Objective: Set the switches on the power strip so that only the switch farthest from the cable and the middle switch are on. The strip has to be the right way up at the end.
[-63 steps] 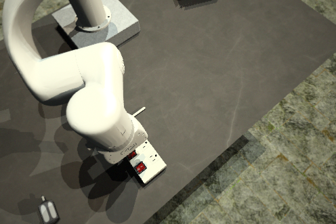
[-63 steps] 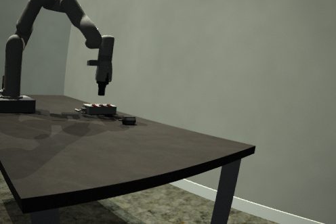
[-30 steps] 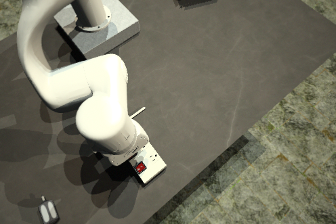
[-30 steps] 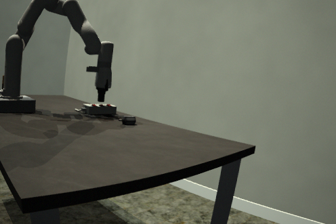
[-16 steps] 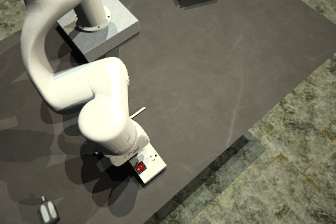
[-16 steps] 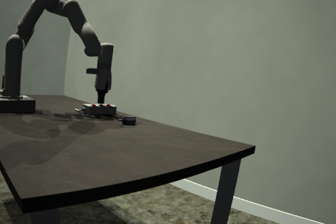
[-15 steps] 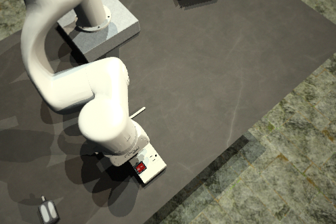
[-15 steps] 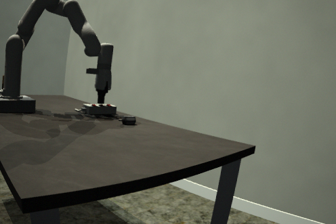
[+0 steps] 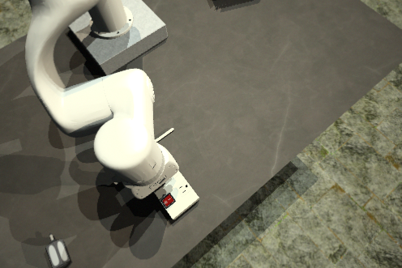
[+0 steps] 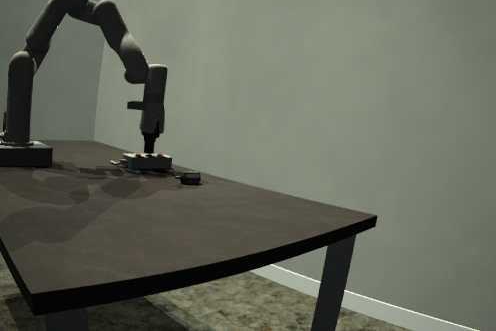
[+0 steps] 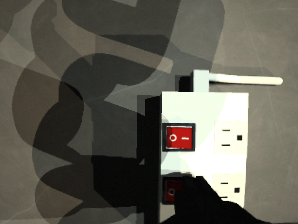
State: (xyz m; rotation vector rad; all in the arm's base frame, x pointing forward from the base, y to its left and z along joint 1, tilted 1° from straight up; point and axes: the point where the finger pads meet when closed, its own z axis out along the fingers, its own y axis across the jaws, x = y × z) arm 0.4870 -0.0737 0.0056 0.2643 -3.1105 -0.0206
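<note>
Power strip [image 9: 181, 199] lies face up on the dark table [image 9: 251, 88], switches and sockets showing, cable [image 11: 245, 80] leaving its far end in the wrist view. Gripper [image 10: 149, 147], fingers together and holding nothing, points straight down over the middle switch [image 11: 173, 190]; its dark tip seems to touch it, though shadow blurs the contact. The switch [image 11: 178, 137] nearest the cable is uncovered
</note>
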